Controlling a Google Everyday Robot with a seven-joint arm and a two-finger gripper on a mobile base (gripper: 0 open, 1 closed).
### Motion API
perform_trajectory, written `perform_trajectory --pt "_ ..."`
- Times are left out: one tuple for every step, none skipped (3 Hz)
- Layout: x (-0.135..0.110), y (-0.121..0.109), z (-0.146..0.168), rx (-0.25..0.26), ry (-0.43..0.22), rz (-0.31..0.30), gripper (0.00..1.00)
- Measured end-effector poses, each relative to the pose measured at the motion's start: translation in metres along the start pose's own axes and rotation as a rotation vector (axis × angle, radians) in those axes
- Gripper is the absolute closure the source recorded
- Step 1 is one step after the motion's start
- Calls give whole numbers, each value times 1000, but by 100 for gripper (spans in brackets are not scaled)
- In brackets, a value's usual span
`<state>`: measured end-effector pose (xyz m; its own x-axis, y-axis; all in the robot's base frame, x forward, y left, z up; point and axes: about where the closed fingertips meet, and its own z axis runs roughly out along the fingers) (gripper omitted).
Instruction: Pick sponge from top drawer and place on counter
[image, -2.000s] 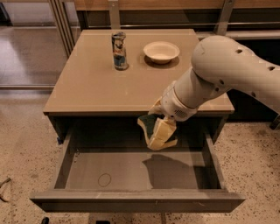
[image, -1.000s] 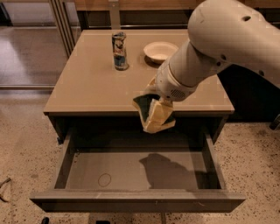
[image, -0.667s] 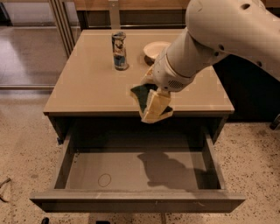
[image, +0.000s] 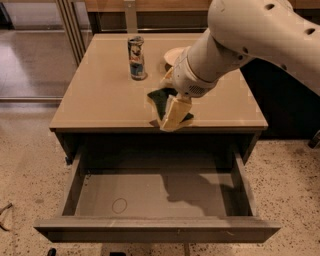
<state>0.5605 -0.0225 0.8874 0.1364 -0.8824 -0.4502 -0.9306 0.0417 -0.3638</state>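
My gripper hangs from the big white arm over the front part of the beige counter, just behind its front edge. Its pale yellow padded fingers are shut on the sponge, whose dark green face shows between them, with a thin yellow edge at its left. The sponge is held a little above the counter. The top drawer stands pulled open below, with a bare grey bottom and a faint ring mark.
A drink can stands upright at the back middle of the counter. A shallow beige bowl sits behind the arm, partly hidden. Speckled floor lies on both sides of the cabinet. A dark cabinet stands at the right.
The gripper has risen out of the drawer with the sponge and moved back and left, from above the drawer to above the counter's front part.
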Motion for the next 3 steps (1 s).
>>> perform_trajectory --pt "10 -9 1 27 19 25 100" --pt "25 -26 4 68 30 66 100" --pt "37 -43 11 91 22 101 100"
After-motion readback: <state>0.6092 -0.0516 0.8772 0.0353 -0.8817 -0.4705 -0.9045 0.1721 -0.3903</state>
